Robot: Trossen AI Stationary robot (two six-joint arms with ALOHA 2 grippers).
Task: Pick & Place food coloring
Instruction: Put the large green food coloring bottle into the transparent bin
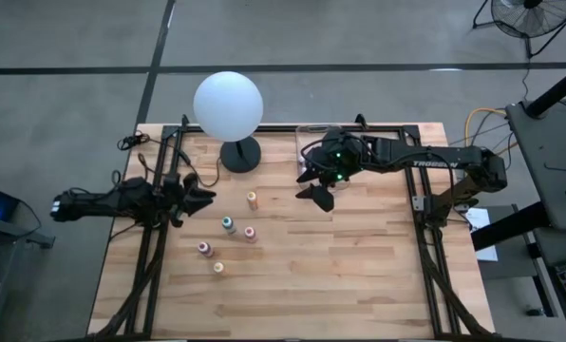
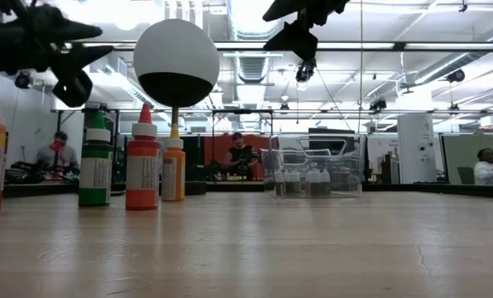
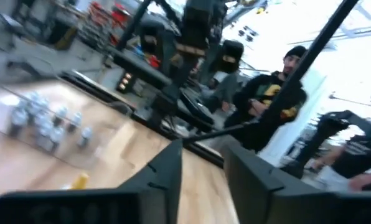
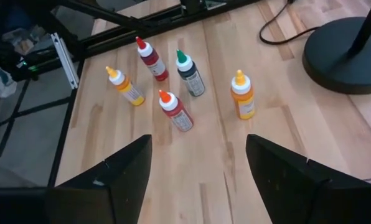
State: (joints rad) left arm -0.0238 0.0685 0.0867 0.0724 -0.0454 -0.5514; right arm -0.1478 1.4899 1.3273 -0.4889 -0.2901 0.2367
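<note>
Food coloring bottles stand in a loose cluster of five on the bare wood left of centre: an orange one [image 1: 252,199] farthest back, a teal one [image 1: 228,225] and a pink one [image 1: 250,233] in the middle, another pink one [image 1: 205,248] and a yellow one [image 1: 218,268] nearest. More small bottles [image 2: 300,182] sit inside the clear bin [image 2: 316,165] at the far side of the worktop, right of the globe lamp [image 1: 228,104]. The right end effector [image 1: 321,195] hangs above the worktop just near of the bin, fingers spread wide and empty. The left end effector [image 1: 199,197] hovers at the left, beside the cluster, parted a little and holding nothing. People [image 2: 240,156] stand in the room beyond.
</note>
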